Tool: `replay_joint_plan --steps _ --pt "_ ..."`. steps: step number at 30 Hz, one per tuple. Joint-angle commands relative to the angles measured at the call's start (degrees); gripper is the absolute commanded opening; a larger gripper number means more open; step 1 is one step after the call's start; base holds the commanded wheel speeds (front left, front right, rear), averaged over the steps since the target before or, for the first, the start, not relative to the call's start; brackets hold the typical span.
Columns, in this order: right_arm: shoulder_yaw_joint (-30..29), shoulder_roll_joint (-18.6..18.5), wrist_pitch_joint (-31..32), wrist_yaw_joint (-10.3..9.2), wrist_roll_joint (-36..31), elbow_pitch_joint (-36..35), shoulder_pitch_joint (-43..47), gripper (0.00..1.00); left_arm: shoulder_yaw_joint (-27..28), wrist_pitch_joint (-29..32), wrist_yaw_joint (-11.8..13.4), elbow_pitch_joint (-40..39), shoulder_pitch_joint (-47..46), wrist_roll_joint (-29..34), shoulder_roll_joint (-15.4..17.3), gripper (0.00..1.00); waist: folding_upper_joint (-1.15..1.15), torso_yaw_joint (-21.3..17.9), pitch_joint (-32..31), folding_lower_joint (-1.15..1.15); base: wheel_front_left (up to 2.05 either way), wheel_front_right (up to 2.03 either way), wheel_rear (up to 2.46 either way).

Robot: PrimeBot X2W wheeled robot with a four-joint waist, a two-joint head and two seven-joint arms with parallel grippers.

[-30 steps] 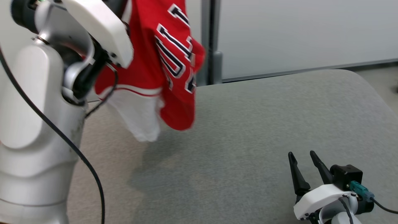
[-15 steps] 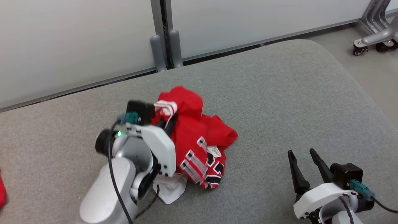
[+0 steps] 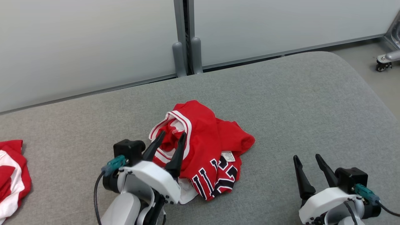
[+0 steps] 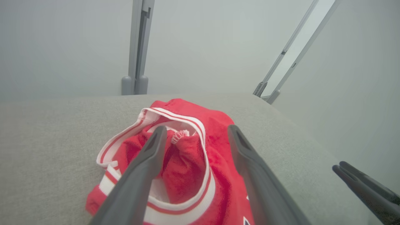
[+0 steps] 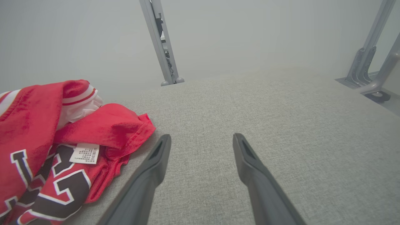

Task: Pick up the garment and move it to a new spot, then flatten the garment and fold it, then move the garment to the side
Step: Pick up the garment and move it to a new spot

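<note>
Two claws are pointing away from the robot over a grey fabric-covered counter (image 3: pixel 312 103). At the far left edge, a separate red-and-white cloth (image 3: pixel 12 175) is lying. The left arm is reaching forward and low, with the left claw (image 3: pixel 172 137) standing wide and gripping nothing. Its fingers are straddling the garment (image 3: pixel 206 134) at its white-trimmed neck opening; whether they are touching the fabric cannot be told. The garment, a red jersey with black-and-white lettering, is lying crumpled near the counter's middle. Its bulk is extending just right of that claw, with a white label (image 3: pixel 228 155) facing up. Well apart to the right, the right claw (image 3: pixel 307 159) is hovering low above bare counter, likewise spread wide and empty.
</note>
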Motion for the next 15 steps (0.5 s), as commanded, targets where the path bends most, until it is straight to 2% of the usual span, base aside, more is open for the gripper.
replay_joint_plan --steps 1,6,8,13,15 --pt "-0.4 -0.3 -0.2 0.09 -0.3 0.5 1.0 1.00 0.4 -2.6 0.5 -2.3 2.8 0.5 0.8 1.00 0.00 1.9 -1.7 0.00 0.00 0.00 0.00" --pt "-2.3 -0.3 0.0 0.10 -1.2 0.0 1.8 1.00 2.9 -11.7 2.6 -8.1 9.2 3.2 3.8 1.00 0.00 5.1 -3.0 0.00 0.00 0.00 0.00" --pt "-3.8 -0.4 -0.2 0.07 -1.7 -0.4 2.2 1.00 4.0 -14.1 2.7 -9.4 11.0 3.8 4.6 1.00 0.00 6.7 -3.4 0.00 0.00 0.00 0.00" --pt "-6.3 -0.3 -1.0 0.07 -1.4 -1.9 3.0 1.00 9.0 -16.1 2.4 -13.0 14.1 8.3 5.4 1.00 0.00 9.8 -4.0 0.00 0.00 0.00 0.00" --pt "-6.3 -0.3 -1.1 0.07 -1.6 -2.4 3.1 1.00 10.8 -16.1 2.6 -14.4 14.9 9.2 4.6 1.00 0.00 10.2 -4.1 0.00 0.00 0.00 0.00"
